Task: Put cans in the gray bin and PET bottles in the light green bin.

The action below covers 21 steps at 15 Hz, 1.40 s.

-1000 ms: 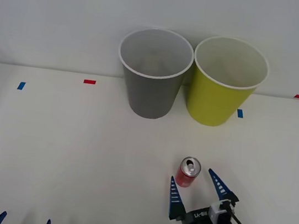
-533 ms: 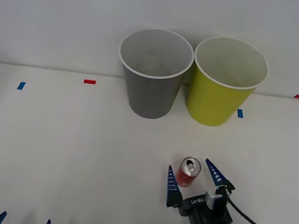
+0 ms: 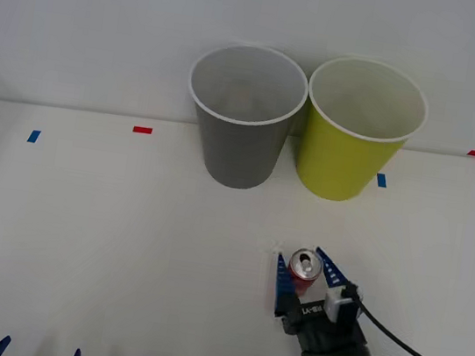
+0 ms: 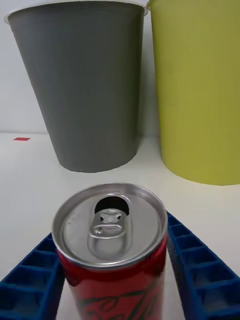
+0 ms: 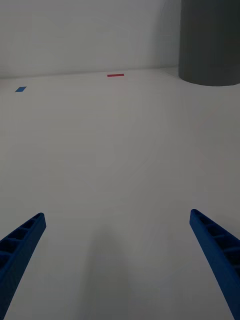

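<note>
**Inspector:** Start at your left. Your left gripper (image 3: 38, 352) sits low at the near edge of the white table (image 3: 106, 230), its two blue fingers spread well apart with only bare tabletop between them. A blue tape mark (image 3: 34, 136) and a red tape mark (image 3: 142, 130) lie farther out on that side.

**Operator:** And the bins?

**Inspector:** You have the gray bin (image 3: 244, 117) upright at the back of the table, against the wall. The light green bin (image 3: 361, 132) stands just beside it on its right, rims close together; whether they touch cannot be told. Both show pale insides.

**Operator:** Where is the can?

**Inspector:** Your red drink can (image 3: 302, 269) stands upright on the table, well in front of the bins and roughly below the gap between them, silver top and pull-tab facing up. Your right gripper (image 3: 303, 271) brackets it, one blue ribbed finger on either side. From the right wrist camera, the fingers (image 4: 202, 270) sit close against the can's (image 4: 111, 250) flanks, but firm contact cannot be confirmed. The can's base is hidden, so you cannot tell if it has left the table.
</note>
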{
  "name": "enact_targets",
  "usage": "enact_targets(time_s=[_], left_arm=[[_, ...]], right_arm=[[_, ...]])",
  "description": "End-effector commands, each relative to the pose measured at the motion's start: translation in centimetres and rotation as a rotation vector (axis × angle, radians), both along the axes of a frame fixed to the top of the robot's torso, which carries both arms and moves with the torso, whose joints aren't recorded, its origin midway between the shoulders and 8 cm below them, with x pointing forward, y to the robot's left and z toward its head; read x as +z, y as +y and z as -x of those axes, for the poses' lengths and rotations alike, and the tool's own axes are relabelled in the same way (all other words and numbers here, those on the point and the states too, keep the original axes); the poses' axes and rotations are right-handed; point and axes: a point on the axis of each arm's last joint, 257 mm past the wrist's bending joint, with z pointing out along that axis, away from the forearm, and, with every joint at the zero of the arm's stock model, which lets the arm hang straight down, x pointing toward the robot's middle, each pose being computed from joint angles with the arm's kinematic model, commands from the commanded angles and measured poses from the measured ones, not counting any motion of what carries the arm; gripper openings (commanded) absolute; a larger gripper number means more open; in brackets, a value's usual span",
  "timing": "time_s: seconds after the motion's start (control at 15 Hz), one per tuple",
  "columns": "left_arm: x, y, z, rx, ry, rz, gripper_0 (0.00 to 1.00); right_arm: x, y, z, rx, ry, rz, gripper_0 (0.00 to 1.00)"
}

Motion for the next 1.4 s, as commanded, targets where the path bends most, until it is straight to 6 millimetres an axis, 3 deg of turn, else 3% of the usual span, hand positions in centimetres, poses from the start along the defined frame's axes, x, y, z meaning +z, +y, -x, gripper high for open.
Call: enact_targets(time_s=[0.07,0.33,0.53,0.8,1.07,1.4], left_arm=[[0.0,0.0,0.0,0.0,0.0,0.0,1.0],[0.0,0.0,0.0,0.0,0.0,0.0,1.0],[0.0,0.0,0.0,0.0,0.0,0.0,1.0],[0.0,0.0,0.0,0.0,0.0,0.0,1.0],[0.0,0.0,0.0,0.0,0.0,0.0,1.0],[0.0,0.0,0.0,0.0,0.0,0.0,1.0]], right_arm=[[0.1,0.2,-0.1,-0.005,0.004,-0.023,0.13],[0.0,-0.2,-0.5,-0.014,0.022,-0.004,0.1],[1.7,0.3,-1.5,-0.004,0.095,0.022,0.1],[6.6,0.6,-2.1,-0.001,0.227,0.087,0.1],[12.1,-0.2,-0.8,-0.027,0.379,0.202,0.09],[15.4,0.6,-2.3,-0.046,0.406,0.242,0.09]])
